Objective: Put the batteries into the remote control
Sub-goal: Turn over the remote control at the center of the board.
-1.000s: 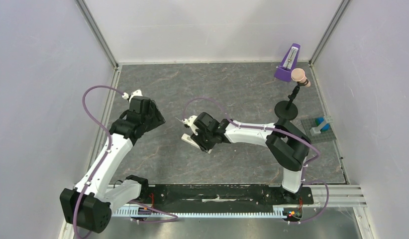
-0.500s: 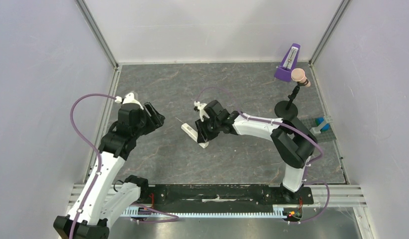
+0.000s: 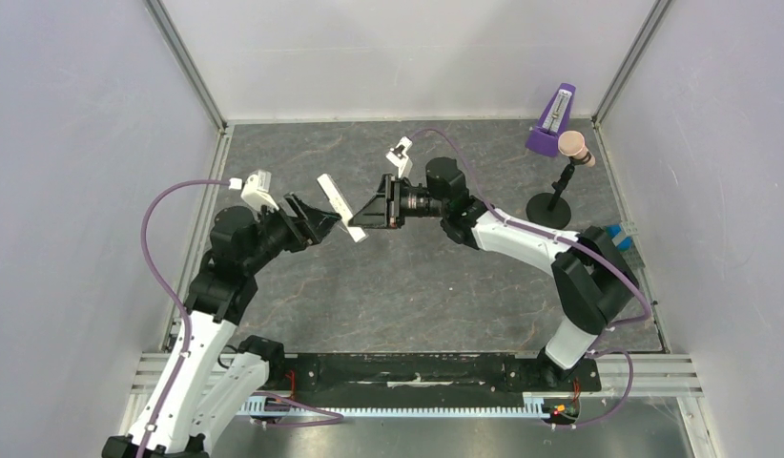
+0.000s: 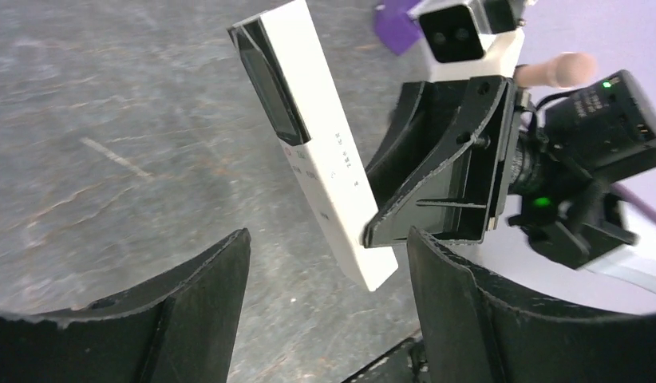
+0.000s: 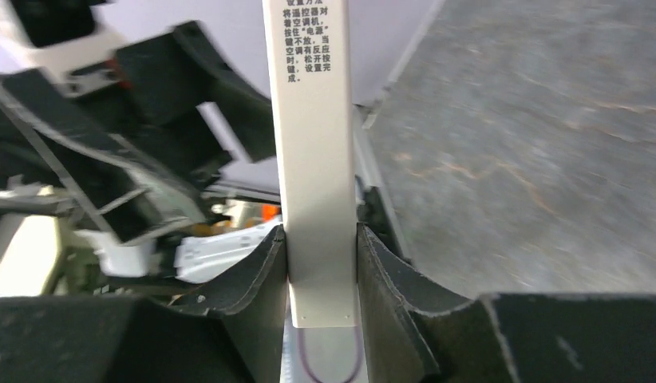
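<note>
Snugly between right fingers, remote control

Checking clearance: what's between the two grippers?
The remote control, clamped by the right gripper; left gripper open. Top and left wrist views show it.

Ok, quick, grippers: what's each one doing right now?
Left gripper: open, holding nothing.
Right gripper: closed on the remote control, gripping one end of it.
</note>
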Motion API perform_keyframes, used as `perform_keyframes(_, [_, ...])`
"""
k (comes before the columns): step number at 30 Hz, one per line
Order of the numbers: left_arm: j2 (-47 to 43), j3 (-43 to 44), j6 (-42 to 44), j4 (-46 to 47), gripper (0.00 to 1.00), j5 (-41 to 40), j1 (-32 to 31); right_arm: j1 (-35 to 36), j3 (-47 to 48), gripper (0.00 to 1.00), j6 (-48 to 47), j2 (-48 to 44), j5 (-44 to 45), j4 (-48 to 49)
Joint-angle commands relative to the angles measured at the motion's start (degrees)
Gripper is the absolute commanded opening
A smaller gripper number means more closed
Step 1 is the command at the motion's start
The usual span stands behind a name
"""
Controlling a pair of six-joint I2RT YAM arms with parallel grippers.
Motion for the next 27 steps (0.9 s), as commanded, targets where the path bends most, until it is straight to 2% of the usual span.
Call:
perform_keyframes(1, [-1.76,-1.88,-5.29,13.18,0.78,7.28,0.35,-0.01,-1.92,0.21,18.86,-3.1,-7.18,22.7])
perform_keyframes(5, [-2.09,-3.34,-9.13,20.23,0.79,7.76,0.35,-0.06,-3.89,0.22,27.38,-3.42,-8.39,33.25])
perform_keyframes(10, [-1.82,-7.49,-17.87,32.83,0.79,7.85,0.35,0.07,-5.9,0.22,33.87,-3.26,-8.86,41.14])
perform_keyframes(14, [0.28,-9.53,-22.3,37.41,0.7,8.56,0.35,0.15,-6.69,0.22,36.09,-3.18,-9.11,43.48])
perform_keyframes(17, [1.35,-9.61,-23.07,38.75,0.59,9.59,0.35,0.33,-7.16,0.23,35.81,-3.13,-9.21,42.63])
perform_keyframes(19, [1.66,-9.38,-22.9,39.27,0.45,10.02,0.35,0.36,-7.4,0.21,34.41,-2.92,-9.44,41.02])
perform_keyframes(22, [1.79,-9.32,-21.98,38.79,0.17,10.21,0.35,0.42,-8.18,0.22,30.44,-2.97,-8.79,36.53])
perform_keyframes(23, [1.84,-9.51,-21.47,38.31,0.11,10.37,0.35,0.43,-8.43,0.22,29.28,-3.05,-8.36,34.82])
perform_keyframes(25, [1.88,-9.71,-20.16,36.88,0.02,10.59,0.35,0.42,-8.72,0.29,26.54,-3.2,-7.52,32.0])
perform_keyframes(27, [1.74,-9.38,-18.06,33.38,0.02,9.97,0.36,0.35,-8.9,0.38,23.26,-3.53,-6.16,28.61])
